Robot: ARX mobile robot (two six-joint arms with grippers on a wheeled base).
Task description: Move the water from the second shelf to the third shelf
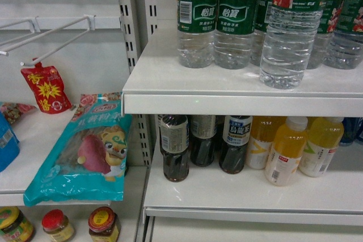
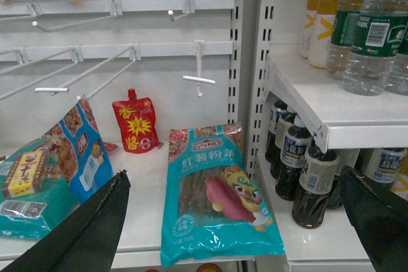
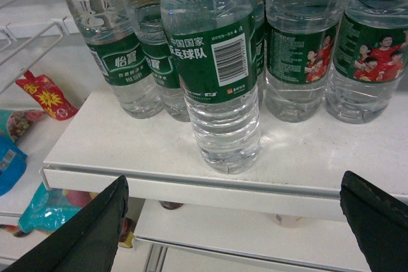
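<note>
Standing upright on a white shelf (image 1: 227, 92), near its front edge: the water bottle (image 1: 292, 32), clear and ribbed, green label with red-shirted figures. Set forward of a row of like bottles (image 1: 215, 21) ranked behind it. Seen from the right wrist, centred between the two dark fingers (image 3: 83, 234) of the right gripper (image 3: 233, 224), spread wide and below the shelf lip, touching nothing. Likewise parted and gripping nothing, the left gripper (image 2: 245, 224), aimed at a teal snack packet (image 2: 213, 195) lying flat on the neighbouring shelf beside a red pouch (image 2: 136, 125). Ranged on the shelf beneath the water: dark tea bottles (image 1: 176, 148) and yellow drink bottles (image 1: 286, 151).
</note>
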